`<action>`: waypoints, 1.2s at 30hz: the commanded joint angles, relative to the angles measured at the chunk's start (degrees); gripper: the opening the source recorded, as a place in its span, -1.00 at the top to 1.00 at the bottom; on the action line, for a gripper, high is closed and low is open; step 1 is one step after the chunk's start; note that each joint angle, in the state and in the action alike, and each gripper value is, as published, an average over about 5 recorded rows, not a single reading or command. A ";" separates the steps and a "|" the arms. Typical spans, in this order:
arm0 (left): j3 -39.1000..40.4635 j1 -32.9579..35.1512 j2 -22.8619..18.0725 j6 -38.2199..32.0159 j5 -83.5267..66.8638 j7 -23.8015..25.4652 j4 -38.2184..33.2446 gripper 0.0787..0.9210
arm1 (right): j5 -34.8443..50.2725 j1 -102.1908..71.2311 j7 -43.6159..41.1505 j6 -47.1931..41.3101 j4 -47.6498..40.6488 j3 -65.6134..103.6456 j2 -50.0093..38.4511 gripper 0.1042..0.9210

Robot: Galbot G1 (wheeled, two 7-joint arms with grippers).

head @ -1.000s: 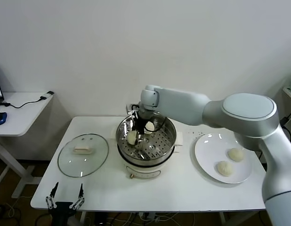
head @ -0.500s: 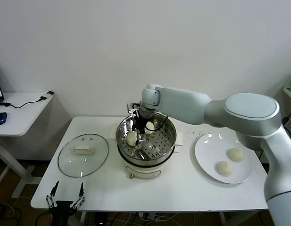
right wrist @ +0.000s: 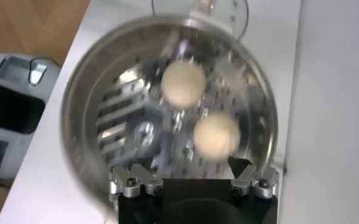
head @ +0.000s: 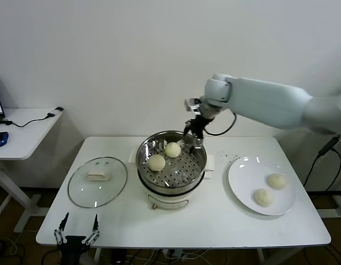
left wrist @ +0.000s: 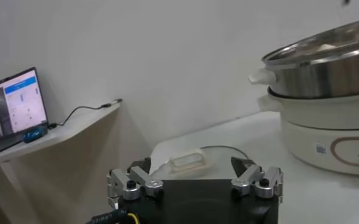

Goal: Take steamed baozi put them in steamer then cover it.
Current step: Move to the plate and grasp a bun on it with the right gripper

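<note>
Moved: our right hand [head: 193,134] has risen out of the steamer [head: 171,163] to its 1 o'clock rim, jaws spread, empty. Two steamed baozi [head: 164,156] inside; two on plate [head: 261,185]. Cover [head: 97,181] on desk [head: 214,218], 9 o'clock. Left hand [head: 76,230] parked, spread.

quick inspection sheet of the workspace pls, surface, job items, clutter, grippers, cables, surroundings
surface: white table, dark specks by the plate.
job's things: two baozi in steamer, at and; two more on the white plate, at and; glass cover flat on the table on the robot's left of the steamer.
clutter: nothing seen.
grippers: right gripper open, empty, above the steamer's far rim; left gripper open, parked by the table's near edge.
cables: black cable on the side desk.
surroundings: side desk, laptop, plain wall.
</note>
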 commanded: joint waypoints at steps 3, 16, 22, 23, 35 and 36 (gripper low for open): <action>-0.05 -0.06 -0.24 0.33 0.45 -0.03 -0.20 -0.77 | -13.48 -3.22 -2.12 2.02 12.67 2.34 -24.12 -0.76; -0.26 0.53 -1.16 0.69 2.15 -0.12 -0.58 -0.77 | -36.78 -37.42 -3.50 6.59 6.68 29.03 -33.52 -0.76; -0.17 0.49 -1.66 0.78 2.83 -0.17 -0.32 -0.77 | -39.88 -42.52 -3.52 7.34 2.72 33.26 -31.72 -0.76; -0.13 0.47 -1.73 0.78 2.94 -0.18 -0.24 -0.77 | -40.25 -42.95 -3.49 7.43 2.20 33.66 -31.26 -0.76; -0.28 0.16 -2.27 0.88 2.87 -0.07 0.01 -0.77 | -41.10 -43.66 -2.66 7.66 -2.34 34.32 -24.16 -0.76; -0.35 0.17 -2.25 0.86 2.87 -0.08 0.11 -0.77 | -41.11 -43.60 -2.63 7.64 -2.67 34.31 -23.56 -0.76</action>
